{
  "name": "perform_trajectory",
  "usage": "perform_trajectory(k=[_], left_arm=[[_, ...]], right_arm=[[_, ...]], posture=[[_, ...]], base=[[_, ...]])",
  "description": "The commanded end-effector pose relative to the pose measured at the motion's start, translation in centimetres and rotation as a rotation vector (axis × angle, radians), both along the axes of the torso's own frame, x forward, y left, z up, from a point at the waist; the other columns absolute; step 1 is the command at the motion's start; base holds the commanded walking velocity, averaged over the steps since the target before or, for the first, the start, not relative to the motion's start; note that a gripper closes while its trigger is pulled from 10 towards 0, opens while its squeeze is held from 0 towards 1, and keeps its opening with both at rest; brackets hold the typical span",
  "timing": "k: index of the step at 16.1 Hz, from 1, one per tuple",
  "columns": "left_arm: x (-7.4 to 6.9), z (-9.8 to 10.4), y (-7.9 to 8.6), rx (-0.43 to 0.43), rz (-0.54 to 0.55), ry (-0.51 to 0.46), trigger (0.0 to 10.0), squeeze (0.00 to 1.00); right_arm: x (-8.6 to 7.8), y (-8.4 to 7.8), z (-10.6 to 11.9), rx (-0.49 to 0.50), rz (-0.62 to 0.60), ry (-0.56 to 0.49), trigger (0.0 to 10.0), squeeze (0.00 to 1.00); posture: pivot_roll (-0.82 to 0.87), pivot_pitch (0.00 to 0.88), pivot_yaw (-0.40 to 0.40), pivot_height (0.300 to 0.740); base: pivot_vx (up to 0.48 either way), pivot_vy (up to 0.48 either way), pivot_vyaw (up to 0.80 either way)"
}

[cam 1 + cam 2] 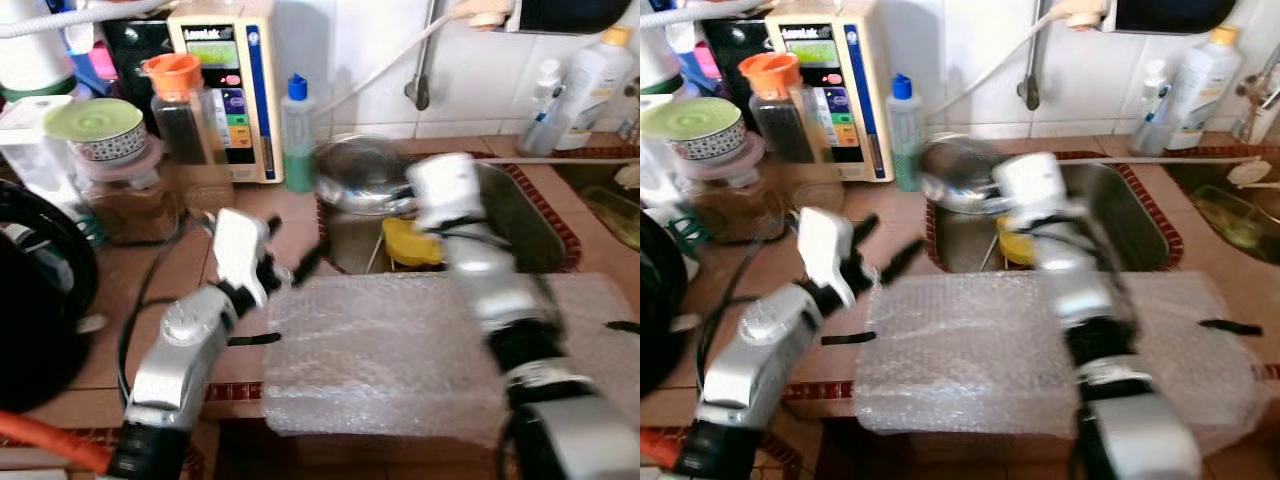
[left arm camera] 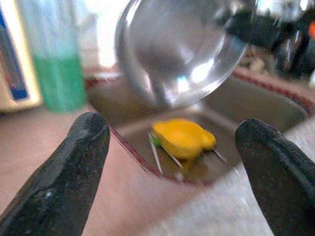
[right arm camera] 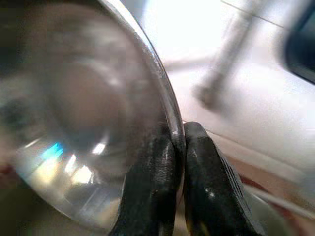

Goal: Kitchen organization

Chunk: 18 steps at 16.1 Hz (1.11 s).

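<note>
Two right gripper [image 3: 178, 147] fingers are pinching only the steel bowl's [image 1: 365, 172] thin rim above the sink [image 1: 535, 215]; it risks slipping, while the left gripper [image 2: 172, 162] fingers are waiting spread.

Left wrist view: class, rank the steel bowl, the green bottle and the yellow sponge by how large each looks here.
1. Steel bowl, clearly largest.
2. Green bottle, cut off by the picture's edge.
3. Yellow sponge, smallest.
The sponge lies farther down in the sink, so its true size is unsure.
</note>
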State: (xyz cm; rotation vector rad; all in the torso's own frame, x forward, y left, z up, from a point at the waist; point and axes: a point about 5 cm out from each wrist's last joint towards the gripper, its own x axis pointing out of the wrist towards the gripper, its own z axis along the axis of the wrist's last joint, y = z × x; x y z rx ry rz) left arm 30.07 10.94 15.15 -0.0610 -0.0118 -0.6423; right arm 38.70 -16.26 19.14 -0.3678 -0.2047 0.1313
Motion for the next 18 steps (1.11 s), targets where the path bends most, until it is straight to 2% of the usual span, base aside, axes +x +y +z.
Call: perform_trajectory(k=[1, 4, 7, 8, 9, 10, 11, 12, 13, 14, 16, 17, 18], left_arm=[[0.0, 0.6, -0.5, 0.013, -0.032, -0.027, 10.0, 1.0], [-0.3, 0.3, -1.0, 0.04, -0.066, -0.022, 10.0, 1.0], [-1.1, -0.2, -1.6, 0.076, -0.146, 0.001, 10.0, 1.0], [-1.7, -0.7, -2.1, 0.108, -0.209, 0.018, 10.0, 1.0], [-1.9, -0.9, -2.3, 0.121, -0.228, 0.026, 10.0, 1.0], [-2.0, -1.1, -2.5, 0.126, -0.238, 0.033, 10.0, 1.0], [-2.2, -1.3, -2.6, 0.141, -0.249, 0.037, 10.0, 1.0], [-2.3, -1.5, -2.6, 0.17, -0.262, 0.036, 10.0, 1.0], [-2.2, -1.6, -2.6, 0.189, -0.258, 0.032, 10.0, 1.0], [-2.1, -1.5, -2.6, 0.19, -0.256, 0.028, 10.0, 1.0], [-1.4, -1.3, -2.2, 0.209, -0.203, 0.011, 10.0, 1.0], [-0.7, -1.3, -1.6, 0.235, -0.127, 0.001, 10.0, 1.0], [-0.5, -1.2, -1.5, 0.226, -0.112, 0.0, 10.0, 1.0]], right_arm=[[0.0, -0.4, -0.1, 0.012, -0.021, 0.004, 0.0, 0.0], [-0.1, -2.0, -0.3, -0.007, -0.088, 0.01, 0.0, 0.0], [-0.4, -4.2, -1.7, 0.03, -0.17, 0.075, 0.0, 0.0], [-0.7, -5.4, -2.6, 0.042, -0.201, 0.112, 0.0, 0.0], [-0.8, -5.8, -2.9, 0.044, -0.21, 0.127, 0.0, 0.0], [-1.0, -6.1, -3.2, 0.043, -0.218, 0.141, 0.5, 0.0], [-1.1, -6.7, -3.8, 0.038, -0.227, 0.165, 1.8, 0.0], [-1.3, -6.9, -4.1, 0.036, -0.225, 0.178, 3.7, 0.0], [-1.4, -7.3, -4.6, 0.048, -0.241, 0.209, 7.5, 0.0], [-1.5, -7.6, -4.9, 0.085, -0.26, 0.22, 10.0, 0.0], [-1.7, -8.1, -5.4, 0.116, -0.288, 0.238, 10.0, 0.0], [-1.8, -8.2, -5.7, 0.138, -0.295, 0.259, 10.0, 0.0], [-1.8, -8.2, -5.8, 0.147, -0.293, 0.259, 10.0, 0.0]], posture=[[-0.24, 0.032, 0.057, 0.74], [-0.24, 0.033, 0.059, 0.74], [-0.24, 0.036, 0.06, 0.74], [-0.24, 0.038, 0.062, 0.74], [-0.24, 0.038, 0.062, 0.74], [-0.24, 0.038, 0.064, 0.74], [-0.24, 0.039, 0.066, 0.74], [-0.24, 0.04, 0.071, 0.74], [-0.24, 0.04, 0.071, 0.74], [-0.24, 0.038, 0.076, 0.74], [-0.24, 0.036, 0.078, 0.74], [-0.24, 0.032, 0.078, 0.74], [-0.24, 0.031, 0.077, 0.74]], base=[[0.0, 0.0, 0.0], [0.0, 0.0, 0.0], [0.0, 0.0, 0.0], [0.0, 0.0, 0.0], [0.0, 0.0, 0.0], [0.0, 0.0, 0.0], [0.0, 0.0, 0.0], [0.0, 0.0, 0.0], [0.0, 0.0, 0.0], [0.0, 0.0, 0.0], [0.0, 0.0, 0.0], [0.0, 0.0, 0.0], [0.0, 0.0, 0.0]])
